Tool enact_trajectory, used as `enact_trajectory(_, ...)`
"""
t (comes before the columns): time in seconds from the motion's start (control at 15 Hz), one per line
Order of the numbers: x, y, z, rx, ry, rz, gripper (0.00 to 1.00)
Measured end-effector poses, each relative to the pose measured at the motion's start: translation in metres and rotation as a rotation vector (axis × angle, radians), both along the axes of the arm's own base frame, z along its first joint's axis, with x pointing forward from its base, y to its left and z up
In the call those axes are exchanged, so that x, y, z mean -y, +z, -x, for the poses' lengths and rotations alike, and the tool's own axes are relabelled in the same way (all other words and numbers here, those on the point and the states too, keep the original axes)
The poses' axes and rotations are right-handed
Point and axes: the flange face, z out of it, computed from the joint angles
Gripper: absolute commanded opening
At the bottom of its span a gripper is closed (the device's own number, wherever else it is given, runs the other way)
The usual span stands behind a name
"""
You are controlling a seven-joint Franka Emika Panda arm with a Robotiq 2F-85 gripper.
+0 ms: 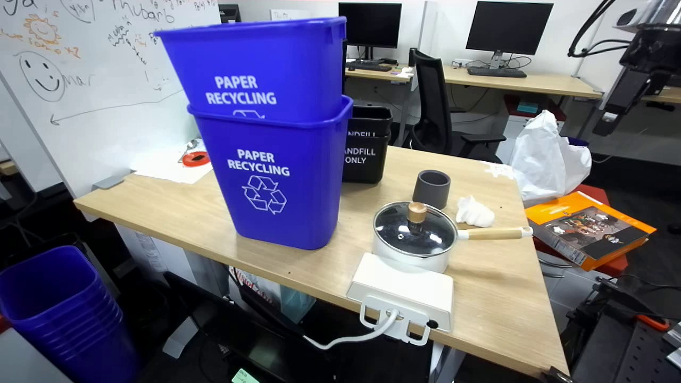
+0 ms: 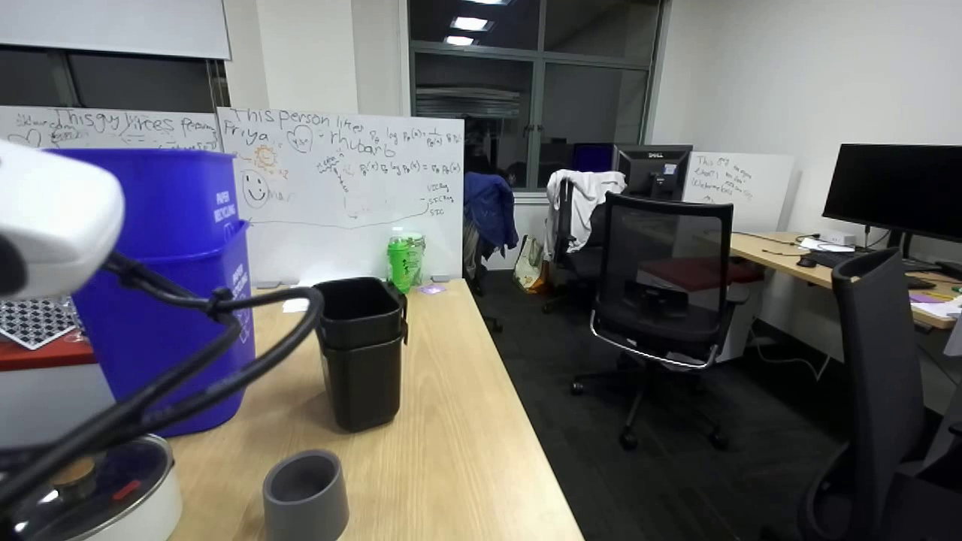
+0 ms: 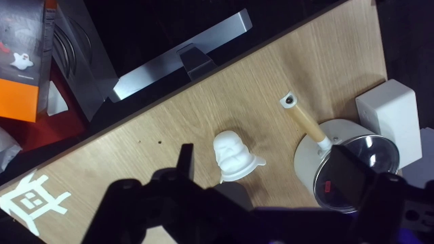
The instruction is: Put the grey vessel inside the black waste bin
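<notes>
Whiteboards [image 2: 346,255] scrawled with handwriting, and desks [image 1: 553,83] bearing black monitors [image 1: 509,26], stand around a pale wood-topped table [image 1: 489,314]. At the upper right of an exterior view hangs the Panda arm [image 1: 652,13], its wrist well above the tabletop and its black Robotiq gripper [image 3: 262,152] pointing downward at a slant. In an exterior view, a white arm link [image 2: 52,218] and drooping black cables [image 2: 220,300] cross in front of two nested blue paper recycling bins [image 1: 314,175]. Both jaws are released and spread wide; in the wrist view a white moulded figure [image 3: 234,156] shows in the gap, farther down on the wood. Just beside that figure, the grey cylindrical cup [image 1: 431,194] stands upright on the table, near a glass-lidded white saucepan [image 1: 420,242]; the gripper partly hides it in the wrist view. Apart from the cup, two nested black landfill bins [image 2: 364,376] stand upright near the blue pair.
</notes>
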Motion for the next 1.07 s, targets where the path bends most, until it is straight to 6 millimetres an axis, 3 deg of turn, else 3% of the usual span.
enact_trajectory(0.53, -0.021, -0.058, -0.021, 0.093, 0.068, -0.018, 1.00)
enact_trajectory(1.07, -0.022, -0.061, -0.023, 0.104, 0.076, -0.019, 1.00)
